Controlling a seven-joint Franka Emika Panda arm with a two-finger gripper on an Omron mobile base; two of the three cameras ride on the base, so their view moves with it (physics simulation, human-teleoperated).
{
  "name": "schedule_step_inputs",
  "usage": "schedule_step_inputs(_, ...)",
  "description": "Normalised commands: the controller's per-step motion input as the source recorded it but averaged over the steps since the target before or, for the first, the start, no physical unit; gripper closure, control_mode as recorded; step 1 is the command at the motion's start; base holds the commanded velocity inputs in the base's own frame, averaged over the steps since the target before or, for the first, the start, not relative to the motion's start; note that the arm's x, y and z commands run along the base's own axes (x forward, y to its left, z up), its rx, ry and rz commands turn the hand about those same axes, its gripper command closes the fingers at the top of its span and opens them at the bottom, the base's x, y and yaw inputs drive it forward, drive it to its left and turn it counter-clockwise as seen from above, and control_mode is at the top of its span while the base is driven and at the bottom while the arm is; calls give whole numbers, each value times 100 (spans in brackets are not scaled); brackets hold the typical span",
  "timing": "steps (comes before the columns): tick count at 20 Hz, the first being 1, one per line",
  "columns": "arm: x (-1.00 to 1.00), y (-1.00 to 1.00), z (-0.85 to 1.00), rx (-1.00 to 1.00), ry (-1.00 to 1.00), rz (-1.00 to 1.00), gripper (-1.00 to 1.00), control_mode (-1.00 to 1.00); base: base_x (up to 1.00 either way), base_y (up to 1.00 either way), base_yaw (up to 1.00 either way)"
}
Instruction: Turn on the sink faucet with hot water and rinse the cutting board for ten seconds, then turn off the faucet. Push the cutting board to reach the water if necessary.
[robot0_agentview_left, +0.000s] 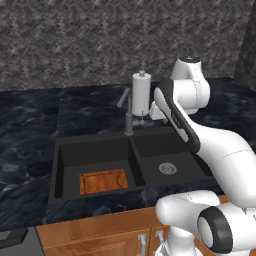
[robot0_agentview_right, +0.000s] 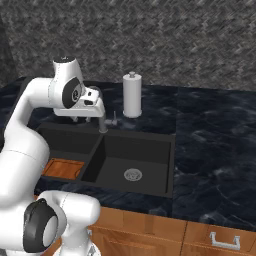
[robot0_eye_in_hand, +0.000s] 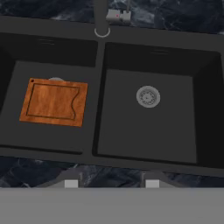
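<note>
The black double-basin sink (robot0_agentview_left: 95, 150) sits sunk into a dark marbled counter (robot0_agentview_left: 30, 130), and the cutting board (robot0_agentview_left: 103, 181) lies flat on the floor of the left basin, toward the front wall, its notched short edge turned toward the centre divider. From the hand's camera the same board (robot0_eye_in_hand: 54, 102) rests left of the divider and partly covers a round pale disc at its far edge, while the right basin holds a round silver drain (robot0_eye_in_hand: 148, 96) out in the open. The sink faucet (robot0_agentview_left: 129, 119) stands as a slim dark post on the rim behind the divider, with its angled spout arm slanting down to the left; the hand camera shows its base (robot0_eye_in_hand: 101, 17) and a small grey lever block with a red mark just beside it. A taller white paper towel holder (robot0_agentview_left: 141, 92) stands on the counter right behind the faucet. The white arm curls up and over the right basin, and its hand hangs near the faucet post, just left of the post as seen from the right side (robot0_agentview_right: 95, 107). The gripper (robot0_eye_in_hand: 111, 183) shows two small fingertips (robot0_eye_in_hand: 71, 183) standing well apart with bare counter edge between them, so it is spread and holding nothing. Wooden cabinet fronts (robot0_agentview_left: 100, 235) run below the counter.
</note>
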Motion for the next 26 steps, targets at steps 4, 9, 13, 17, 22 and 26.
schedule_step_inputs(4, -4, -4, 0, 0, 0, 0, -100, -100, 0, 0, 0)
schedule_step_inputs(9, -4, -18, 0, 1, -21, 0, -100, -100, 0, 0, 0)
schedule_step_inputs(13, 0, -28, 0, 2, -31, 0, -100, -100, 0, 0, 0)
schedule_step_inputs(17, 0, -30, 0, 3, -32, 0, -100, -100, 0, 0, 0)
schedule_step_inputs(22, 0, -25, -2, 3, -30, 0, -100, -100, 0, 0, 0)
schedule_step_inputs(26, 0, -11, -5, 4, -27, 0, -100, -100, 0, 0, 0)
